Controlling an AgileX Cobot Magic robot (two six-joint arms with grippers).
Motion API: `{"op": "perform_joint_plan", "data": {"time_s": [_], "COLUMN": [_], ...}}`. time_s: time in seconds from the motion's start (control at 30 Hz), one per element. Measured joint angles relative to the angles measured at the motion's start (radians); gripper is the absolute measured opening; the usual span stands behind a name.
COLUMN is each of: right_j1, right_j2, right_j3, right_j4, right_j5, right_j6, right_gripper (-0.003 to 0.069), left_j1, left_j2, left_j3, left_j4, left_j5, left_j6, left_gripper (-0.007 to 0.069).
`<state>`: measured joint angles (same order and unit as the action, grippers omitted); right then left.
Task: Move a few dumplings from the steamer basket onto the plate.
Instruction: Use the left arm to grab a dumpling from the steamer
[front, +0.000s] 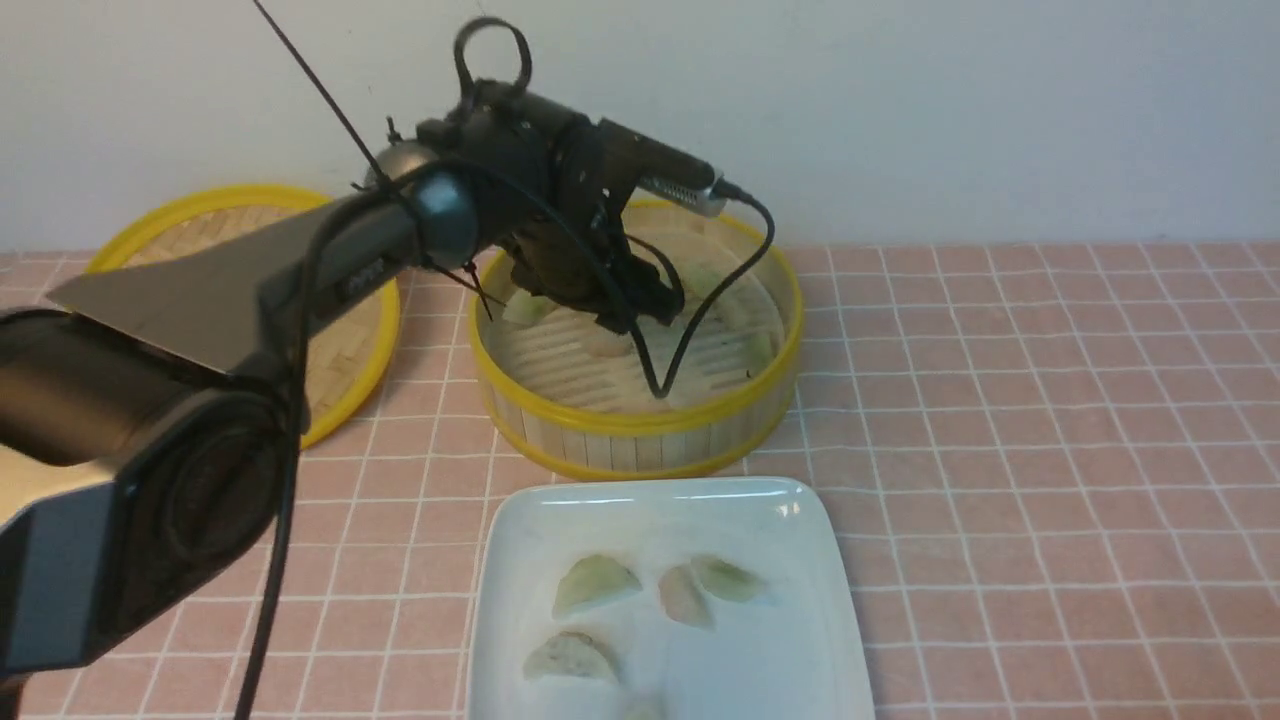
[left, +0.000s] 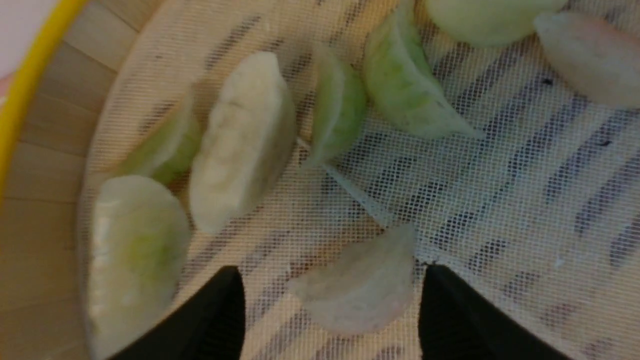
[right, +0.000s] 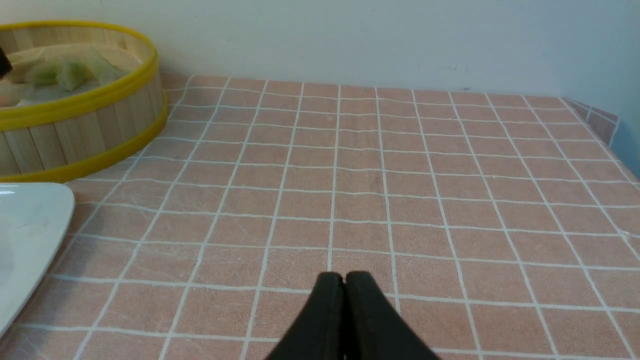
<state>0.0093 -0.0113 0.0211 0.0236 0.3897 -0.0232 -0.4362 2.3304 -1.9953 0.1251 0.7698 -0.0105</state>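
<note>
1. Nearest the robot, on the pink tiled counter (front: 1050, 520), sits the white square plate (front: 800, 650), with at least four dumplings (front: 595, 582) lying on it.
2. Off to the right, the right end effector (right: 345, 295) points across bare tiles, its fingers pressed together and holding nothing.
3. Just behind the plate stands the steamer basket (front: 640, 440), with several pale green and whitish dumplings on its mesh liner (left: 500, 200).
4. Inside the basket, the left end effector (front: 630, 315) is spread wide, its fingers (left: 215, 315) on either side of a whitish dumpling (left: 360, 290) without gripping it.
5. Farther back on the left lies the flat lid (front: 350, 340), near the wall (front: 1000, 100).
</note>
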Motion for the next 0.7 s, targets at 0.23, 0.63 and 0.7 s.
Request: {"op": "perform_joint_plan", "data": {"time_s": [0.23,0.63,0.7], "right_j1": [0.0,0.0,0.0], "right_j2": [0.0,0.0,0.0], "right_j3": [0.0,0.0,0.0], "right_j4": [-0.001,-0.001,-0.001], "right_j5": [0.0,0.0,0.0], "right_j6": [-0.003,-0.004,-0.004], "right_gripper": [-0.0015,-0.0015,-0.0015], "left_j1": [0.0,-0.003,-0.005], "left_j2": [0.047,-0.007,-0.054], "left_j3": [-0.003,-0.018,-0.028], "left_j4": [0.018,-0.03,-0.041], "left_j5": [-0.044,0.17,0.233], "left_j6": [0.001,-0.001,0.005], "left_gripper": [0.0464,0.0174,0.0174]}}
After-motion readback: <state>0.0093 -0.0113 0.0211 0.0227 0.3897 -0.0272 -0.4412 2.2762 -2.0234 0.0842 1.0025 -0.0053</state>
